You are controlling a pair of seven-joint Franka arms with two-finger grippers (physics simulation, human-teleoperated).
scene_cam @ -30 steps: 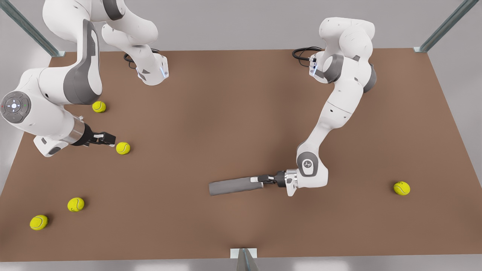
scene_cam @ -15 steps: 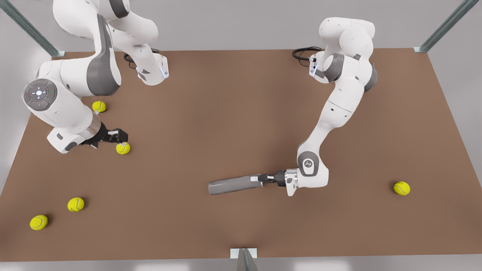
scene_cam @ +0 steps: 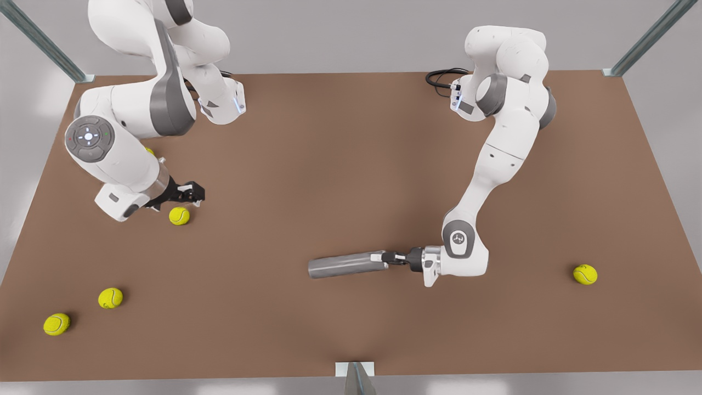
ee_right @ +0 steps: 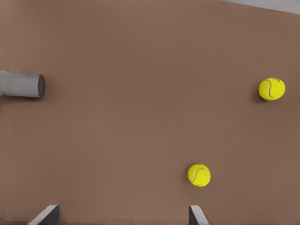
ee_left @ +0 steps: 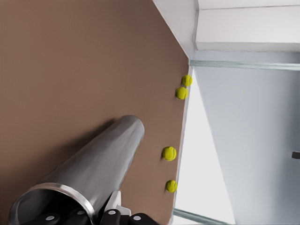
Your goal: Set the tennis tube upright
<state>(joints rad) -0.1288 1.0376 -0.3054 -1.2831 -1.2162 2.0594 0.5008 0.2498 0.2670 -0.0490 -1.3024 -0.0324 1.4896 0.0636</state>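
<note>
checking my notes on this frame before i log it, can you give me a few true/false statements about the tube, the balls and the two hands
1. The tennis tube stands upright on the table. False: it lies on its side.
2. The left hand is at the tube's open, rimmed end, shut on its wall. True.
3. The right hand holds a tennis ball. False: its fingers are open and hold nothing; the nearest tennis ball lies on the table beside it.
4. One ball lies alone at the front view's right. True.
5. A ball sits inside the tube's mouth. False: the left wrist view shows a hollow mouth with the hand's fingers at it.
</note>
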